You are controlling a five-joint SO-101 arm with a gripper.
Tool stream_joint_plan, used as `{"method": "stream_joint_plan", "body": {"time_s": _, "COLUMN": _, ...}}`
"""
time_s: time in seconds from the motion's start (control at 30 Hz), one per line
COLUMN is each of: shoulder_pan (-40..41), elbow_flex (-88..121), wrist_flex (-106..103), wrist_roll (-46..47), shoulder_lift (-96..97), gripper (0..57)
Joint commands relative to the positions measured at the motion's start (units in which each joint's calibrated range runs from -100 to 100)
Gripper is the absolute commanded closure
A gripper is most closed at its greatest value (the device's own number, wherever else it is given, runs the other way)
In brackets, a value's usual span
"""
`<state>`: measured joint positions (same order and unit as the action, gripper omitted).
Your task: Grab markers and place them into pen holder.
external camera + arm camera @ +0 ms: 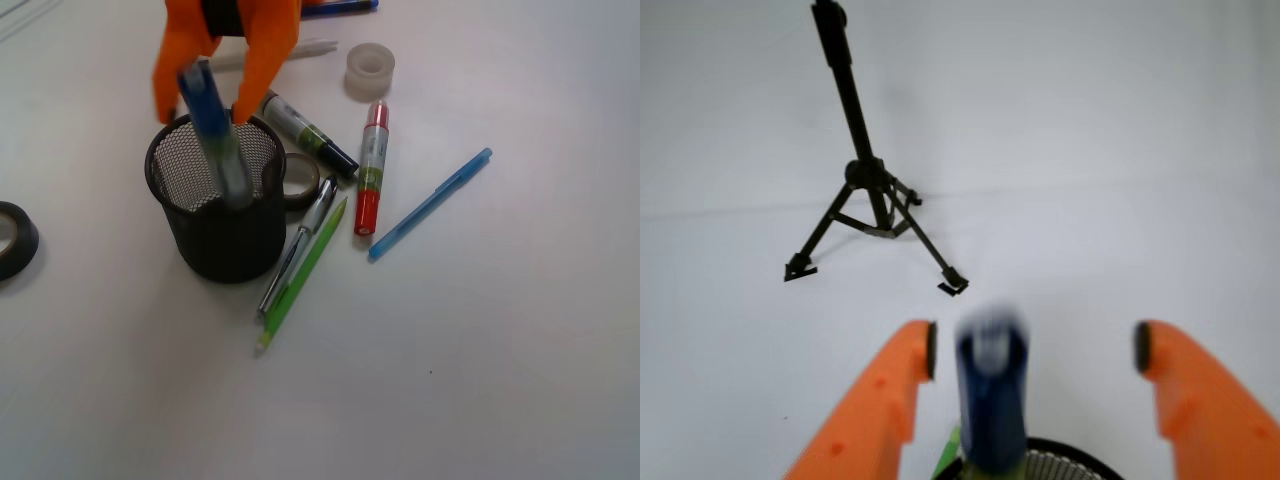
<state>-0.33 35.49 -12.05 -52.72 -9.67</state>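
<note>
The blue-capped marker stands tilted inside the black mesh pen holder, cap up, blurred; in the wrist view the blue-capped marker rises from the pen holder's rim. My orange gripper is open just above the holder, its fingers apart on either side of the cap, not touching it. The black-capped marker and the red-capped marker lie on the table right of the holder.
A thin green pen, a silver pen and a thin blue pen lie right of the holder. Tape rolls sit at the left edge, behind the holder and far back. A black tripod stands ahead in the wrist view.
</note>
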Motion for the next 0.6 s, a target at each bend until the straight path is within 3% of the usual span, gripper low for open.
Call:
{"method": "stream_joint_plan", "body": {"time_s": 0.0, "shoulder_pan": 0.30, "elbow_flex": -0.07, "wrist_flex": -1.33, "wrist_roll": 0.93, "shoulder_lift": -3.21, "gripper": 28.1}}
{"method": "stream_joint_plan", "body": {"time_s": 0.23, "shoulder_pan": 0.97, "elbow_flex": -1.25, "wrist_flex": 3.22, "wrist_roll": 5.13, "shoulder_lift": -4.82, "gripper": 28.0}}
{"method": "stream_joint_plan", "body": {"time_s": 0.57, "shoulder_pan": 3.36, "elbow_flex": -11.76, "wrist_flex": 57.37, "wrist_roll": 9.18, "shoulder_lift": -24.37, "gripper": 28.0}}
